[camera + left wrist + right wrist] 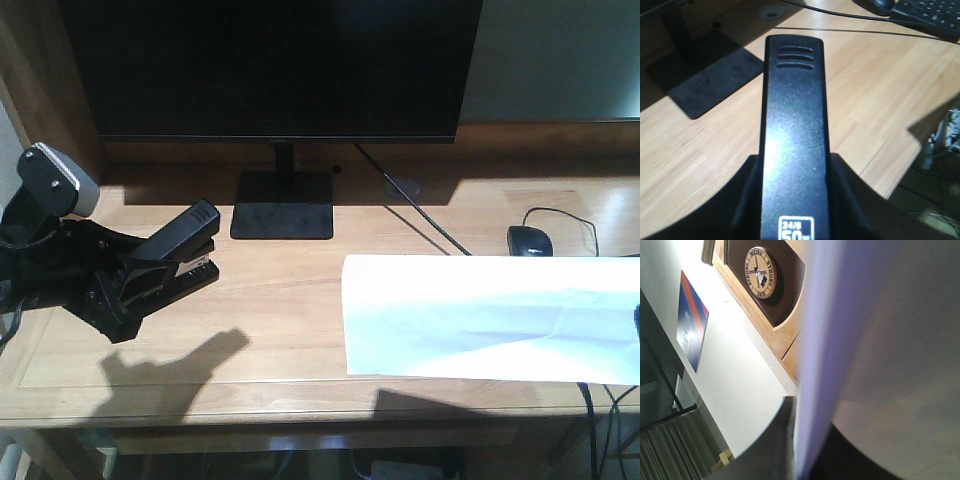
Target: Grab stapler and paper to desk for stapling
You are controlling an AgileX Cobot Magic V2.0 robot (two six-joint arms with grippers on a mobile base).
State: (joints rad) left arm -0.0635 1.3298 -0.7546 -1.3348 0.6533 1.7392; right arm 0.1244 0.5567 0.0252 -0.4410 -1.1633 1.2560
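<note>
The left gripper (128, 290) is at the left end of the bench (280, 300), its jaws clenched on the stapler (178, 255). The stapler hangs clear of the wood and throws a shadow on the near left part of the bench. Its front end points to the far right, toward the flat foot of the monitor stand (282, 205). The top arm is lifted away from the base, so the stapler gapes. In the left wrist view the top arm fills the middle, with three grooves near its far tip and a white "24/6" label at the near end.

The paper (490, 315) is spread out over the right half of the bench, nearly flat and faintly creased. A dark shadow lies under its near edge. Its right end runs out of view, where a dark bit of the right gripper (637, 320) shows. In the right wrist view the sheet passes edge-on between two dark fingers (767, 450), so these jaws are grasping the paper.

A black mouse (529, 240) sits just beyond the paper's far edge, and a cable (420, 205) runs from behind the monitor (270, 65) toward the sheet.
</note>
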